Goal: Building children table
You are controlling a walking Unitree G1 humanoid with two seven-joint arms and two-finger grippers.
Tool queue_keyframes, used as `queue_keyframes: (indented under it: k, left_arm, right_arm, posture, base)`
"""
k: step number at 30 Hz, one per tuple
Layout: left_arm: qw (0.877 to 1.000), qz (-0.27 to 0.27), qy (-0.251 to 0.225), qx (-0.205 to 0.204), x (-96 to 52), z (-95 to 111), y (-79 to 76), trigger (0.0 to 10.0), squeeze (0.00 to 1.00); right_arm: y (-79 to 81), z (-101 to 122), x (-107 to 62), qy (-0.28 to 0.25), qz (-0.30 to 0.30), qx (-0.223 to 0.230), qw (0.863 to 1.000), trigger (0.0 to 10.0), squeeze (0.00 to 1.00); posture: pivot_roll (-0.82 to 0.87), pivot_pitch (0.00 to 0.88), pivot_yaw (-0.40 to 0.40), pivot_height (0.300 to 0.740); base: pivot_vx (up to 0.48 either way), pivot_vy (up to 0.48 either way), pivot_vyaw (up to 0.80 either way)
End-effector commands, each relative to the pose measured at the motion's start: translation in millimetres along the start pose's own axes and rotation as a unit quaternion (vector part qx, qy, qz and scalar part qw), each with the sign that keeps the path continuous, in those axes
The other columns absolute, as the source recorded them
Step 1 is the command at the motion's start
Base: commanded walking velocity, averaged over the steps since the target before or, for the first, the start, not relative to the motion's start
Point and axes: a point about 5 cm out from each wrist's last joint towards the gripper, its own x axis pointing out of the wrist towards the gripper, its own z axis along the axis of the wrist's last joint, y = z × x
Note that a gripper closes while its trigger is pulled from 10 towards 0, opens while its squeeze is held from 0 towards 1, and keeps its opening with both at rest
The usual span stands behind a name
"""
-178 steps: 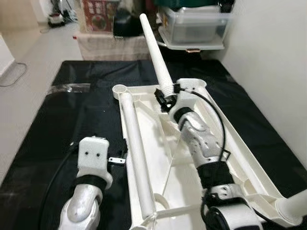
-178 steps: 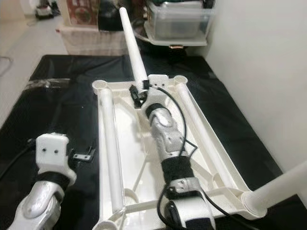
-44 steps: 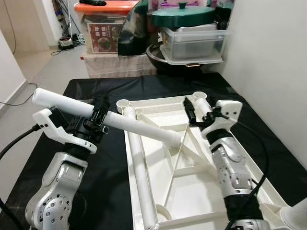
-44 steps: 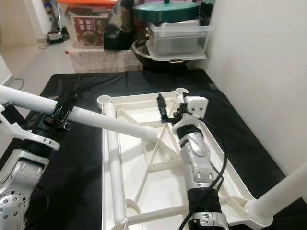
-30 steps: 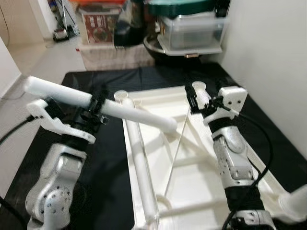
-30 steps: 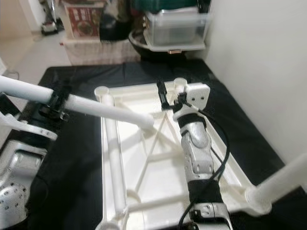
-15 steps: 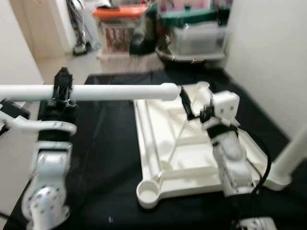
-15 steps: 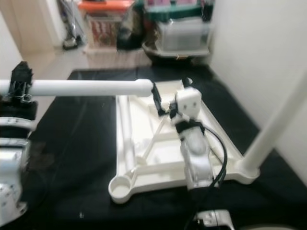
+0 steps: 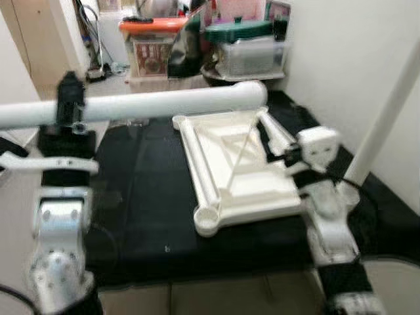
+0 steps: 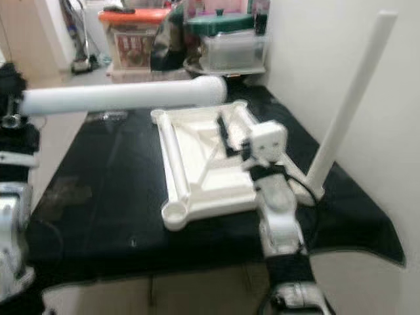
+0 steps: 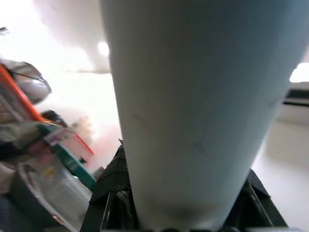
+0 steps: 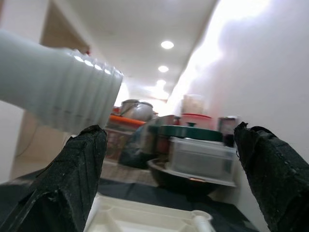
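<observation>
Black matting covers the table beside a white wall, storage boxes stacked at the far end. Left gripper (image 9: 69,108) is clenched around a loose table leg (image 9: 170,103), carrying it level above the mat, probably toward a socket. Right gripper (image 10: 226,139) hovers spread wide over the upturned tabletop (image 9: 246,177), apparently waiting to steady it. One fitted leg (image 10: 348,98) stands upright at its near right corner.

White table leg (image 9: 170,103), white tabletop (image 9: 246,164), black mat (image 9: 141,190), green lid (image 9: 239,29), orange lid (image 9: 147,25)
</observation>
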Motion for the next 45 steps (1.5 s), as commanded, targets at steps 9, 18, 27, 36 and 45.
queue_keyframes:
  k: [9, 18, 27, 36, 45]
  left_arm:
    - [1.0, 0.003, 0.017, 0.007, -1.7, -0.6, 2.5, 10.0, 0.0]
    - [0.998, 0.006, 0.048, 0.048, -1.8, -2.1, 7.9, 10.0, 0.0]
    - [0.99, -0.009, 0.115, 0.086, 3.8, -16.9, 11.4, 10.0, 0.0]
    - [0.976, -0.003, 0.173, 0.135, 4.6, -35.1, 19.2, 10.0, 0.0]
    - [0.963, -0.035, 0.231, 0.134, 5.2, -60.2, 14.0, 10.0, 0.0]
  right_arm:
    - [-12.6, -4.5, 3.5, 0.028, 0.048, -0.05, 0.997, 10.0, 0.0]
    - [-11.6, -11.7, -6.7, 0.078, 0.29, -0.153, 0.942, 10.0, 0.0]
    - [-20.1, 26.9, 8.9, 0.091, 0.454, -0.143, 0.875, 10.0, 0.0]
    - [-10.2, 51.0, 30.1, 0.071, 0.502, -0.115, 0.854, 10.0, 0.0]
    - [16.7, 28.5, 5.2, 0.129, 0.59, -0.075, 0.794, 10.0, 0.0]
  posture:
    - [-0.04, 0.0, -0.023, 0.74]
    - [-0.06, 0.0, -0.004, 0.74]
    - [-0.06, 0.0, 0.015, 0.74]
    - [-0.06, 0.0, 0.011, 0.74]
    - [-0.05, 0.0, 0.011, 0.74]
  base:
    - [-0.168, 0.0, 0.0]
    - [0.0, 0.0, 0.0]
    - [0.0, 0.0, 0.0]
    - [0.0, 0.0, 0.0]
    - [0.0, 0.0, 0.0]
